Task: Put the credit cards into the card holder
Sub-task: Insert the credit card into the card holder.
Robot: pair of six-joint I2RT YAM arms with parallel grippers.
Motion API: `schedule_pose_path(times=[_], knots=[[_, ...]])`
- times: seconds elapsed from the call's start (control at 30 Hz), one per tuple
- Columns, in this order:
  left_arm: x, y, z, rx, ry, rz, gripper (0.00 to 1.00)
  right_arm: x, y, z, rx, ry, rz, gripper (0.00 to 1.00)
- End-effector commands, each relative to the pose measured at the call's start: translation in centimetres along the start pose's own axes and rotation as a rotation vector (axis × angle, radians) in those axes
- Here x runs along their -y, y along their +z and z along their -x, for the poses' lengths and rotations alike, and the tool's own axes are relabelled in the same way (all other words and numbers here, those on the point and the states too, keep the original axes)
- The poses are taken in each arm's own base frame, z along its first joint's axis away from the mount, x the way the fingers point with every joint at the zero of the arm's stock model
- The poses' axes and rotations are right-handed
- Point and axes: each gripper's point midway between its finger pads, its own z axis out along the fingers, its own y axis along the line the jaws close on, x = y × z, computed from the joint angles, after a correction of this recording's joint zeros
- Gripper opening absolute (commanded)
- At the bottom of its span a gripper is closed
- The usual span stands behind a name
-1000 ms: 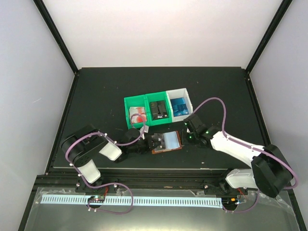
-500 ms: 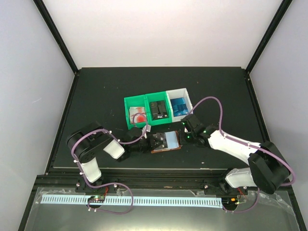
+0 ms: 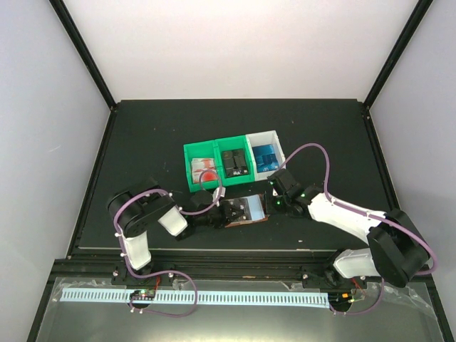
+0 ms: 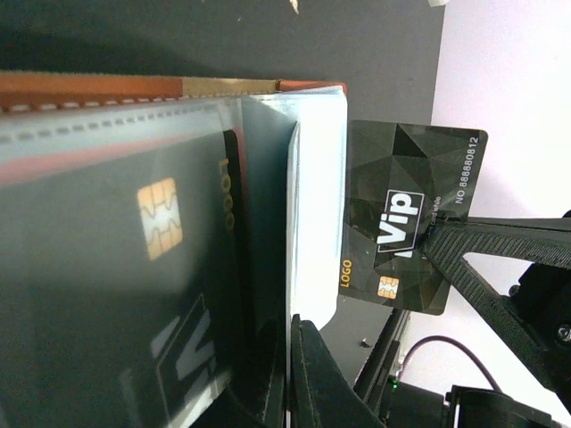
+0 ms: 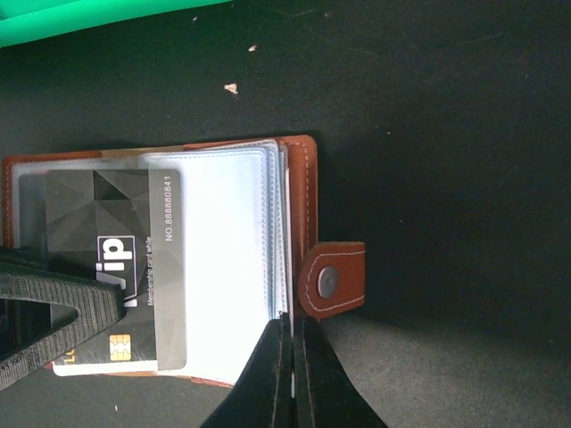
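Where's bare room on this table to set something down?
Bare table runs from the bins to the back wall, and left of them to the table's edge. It's crowded in front of them, where the left end effector and right end effector meet at the card holder.

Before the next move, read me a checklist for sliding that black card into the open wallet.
1. Card gripped: the right claw is shut on the held black card, seen face-on in the left wrist view. Ok.
2. Card holder lying open, clear pockets exposed. Ok.
3. Holder steadied: the left claw looks clamped on a clear page. Ok.
4. Free pocket chosen: a stowed black card fills one sleeve; which sleeve is empty, cannot tell.
5. Card edge lined up with a pocket mouth: cannot tell.
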Motion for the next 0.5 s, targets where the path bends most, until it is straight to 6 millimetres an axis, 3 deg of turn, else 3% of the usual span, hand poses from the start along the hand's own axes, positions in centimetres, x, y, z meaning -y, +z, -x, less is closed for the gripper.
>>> schedule_pose_path(times=[0.0,0.47], knots=[[-0.1,0.1,-0.4,0.008,-0.04,-0.014,0.02,0.5,0.6,-1.6,-0.042,0.011,-0.009,0.01],[0.0,1.8,-0.8,-0.025,0.002,-0.021,0.04,0.3,0.7,-2.0,-0.046,0.017,0.013,0.01]])
